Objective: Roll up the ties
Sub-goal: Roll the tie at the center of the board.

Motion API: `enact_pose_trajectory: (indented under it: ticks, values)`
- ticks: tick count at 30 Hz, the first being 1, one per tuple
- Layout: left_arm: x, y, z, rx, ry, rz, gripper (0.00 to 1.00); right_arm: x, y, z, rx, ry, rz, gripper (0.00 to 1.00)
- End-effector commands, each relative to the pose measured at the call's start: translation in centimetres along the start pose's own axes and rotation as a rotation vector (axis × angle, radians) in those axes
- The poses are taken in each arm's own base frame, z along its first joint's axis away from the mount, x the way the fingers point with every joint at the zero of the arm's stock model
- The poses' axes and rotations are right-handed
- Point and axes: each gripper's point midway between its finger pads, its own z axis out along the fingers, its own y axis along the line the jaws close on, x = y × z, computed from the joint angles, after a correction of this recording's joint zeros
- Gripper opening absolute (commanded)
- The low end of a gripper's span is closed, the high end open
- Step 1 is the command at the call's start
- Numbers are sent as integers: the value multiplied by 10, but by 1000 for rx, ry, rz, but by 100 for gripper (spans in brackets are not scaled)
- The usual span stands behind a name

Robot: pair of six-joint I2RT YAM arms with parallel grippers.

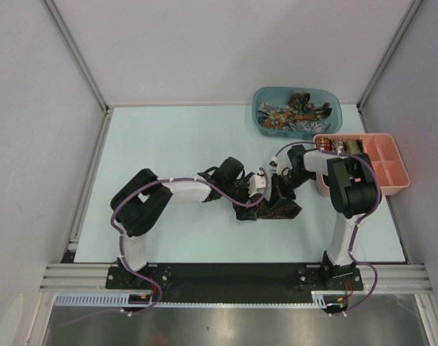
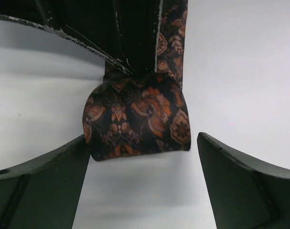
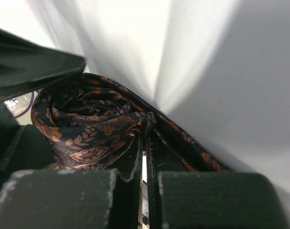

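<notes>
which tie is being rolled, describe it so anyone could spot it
Start at the pale table, then look just left of the pink tray. The tie lies there partly rolled: dark with orange flowers, unlike the ties heaped in the blue tub.

Blue tub [image 1: 337,114] stands beside the pink tray [image 1: 383,150].

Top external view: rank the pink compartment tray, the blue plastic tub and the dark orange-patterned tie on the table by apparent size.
1. The pink compartment tray, partly covered by the right arm.
2. The blue plastic tub, only slightly smaller; a close call.
3. The dark orange-patterned tie, smallest, only partly visible.
</notes>
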Motion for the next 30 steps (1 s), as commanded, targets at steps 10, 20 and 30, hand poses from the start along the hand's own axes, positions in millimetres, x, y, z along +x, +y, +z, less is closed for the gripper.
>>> enact_pose_trajectory:
  ticks: [10, 20, 30]
  values:
    - [-19, 1, 31, -7, -55, 48, 60, 8, -13, 5, 71, 19, -39, 0]
    - [38, 3, 17, -77, 250, 117, 24, -14, 18, -53, -64, -96, -53, 24]
    - [47, 6, 24, -80, 332, 142, 28, 2, 46, -67, -191, -115, -19, 49]
